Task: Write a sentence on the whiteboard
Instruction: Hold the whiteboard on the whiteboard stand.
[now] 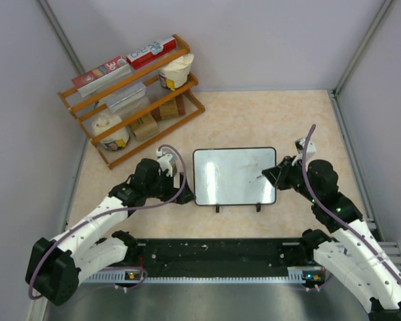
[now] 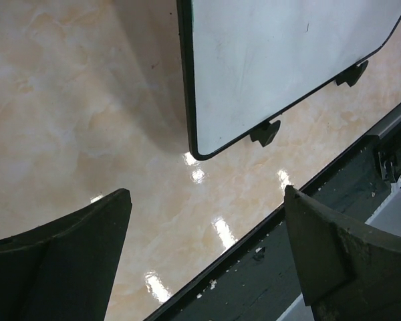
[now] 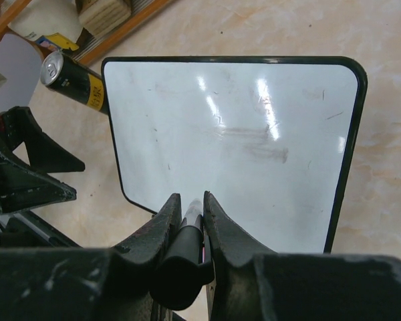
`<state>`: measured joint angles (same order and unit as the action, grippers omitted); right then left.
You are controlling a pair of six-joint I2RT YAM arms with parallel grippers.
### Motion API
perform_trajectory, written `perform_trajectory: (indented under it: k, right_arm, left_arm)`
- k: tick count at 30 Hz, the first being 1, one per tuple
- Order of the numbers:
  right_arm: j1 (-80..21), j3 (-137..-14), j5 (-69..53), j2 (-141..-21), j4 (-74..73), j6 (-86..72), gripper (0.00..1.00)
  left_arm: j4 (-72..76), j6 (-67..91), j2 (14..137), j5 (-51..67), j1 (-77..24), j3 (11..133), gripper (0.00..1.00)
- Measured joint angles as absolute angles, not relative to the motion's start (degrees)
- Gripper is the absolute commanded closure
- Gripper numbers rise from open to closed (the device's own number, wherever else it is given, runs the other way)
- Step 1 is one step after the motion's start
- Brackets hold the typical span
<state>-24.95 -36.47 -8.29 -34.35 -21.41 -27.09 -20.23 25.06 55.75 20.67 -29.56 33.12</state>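
The whiteboard (image 1: 234, 175) stands propped at a tilt in the middle of the table, with a thin black frame and two small black feet at its near edge. It also shows in the left wrist view (image 2: 281, 60) and the right wrist view (image 3: 234, 147). It bears only faint grey smudges and small stray marks; no sentence shows. My right gripper (image 3: 190, 200) is shut on a black marker (image 3: 187, 241) and hovers at the board's right edge (image 1: 275, 175). My left gripper (image 2: 207, 234) is open and empty, just left of the board (image 1: 177, 175).
A wooden rack (image 1: 130, 100) with boxes, cups and jars stands at the back left. A black and yellow can (image 3: 70, 80) lies left of the board. A black rail (image 1: 214, 257) runs along the near table edge. Grey walls close in both sides.
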Motion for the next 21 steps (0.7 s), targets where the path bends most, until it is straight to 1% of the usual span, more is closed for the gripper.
perform_trajectory:
  k: [6, 13, 21]
  right_arm:
    - [-24.9, -33.6, -8.9, -29.7, -20.8, -26.9, 1.00]
    - [-24.9, -33.3, -9.7, -26.8, -20.1, -26.8, 1.00]
    - [-24.9, -32.0, -10.8, -26.4, -19.7, -26.7, 1.00]
  left_arm:
    - [-12.3, 27.0, 55.0, 21.6, -29.3, 27.2, 0.01]
    - [-8.6, 27.3, 56.6, 21.9, -29.1, 27.0, 0.01]
    - [-8.2, 25.8, 58.3, 23.8, -26.2, 27.0, 0.01]
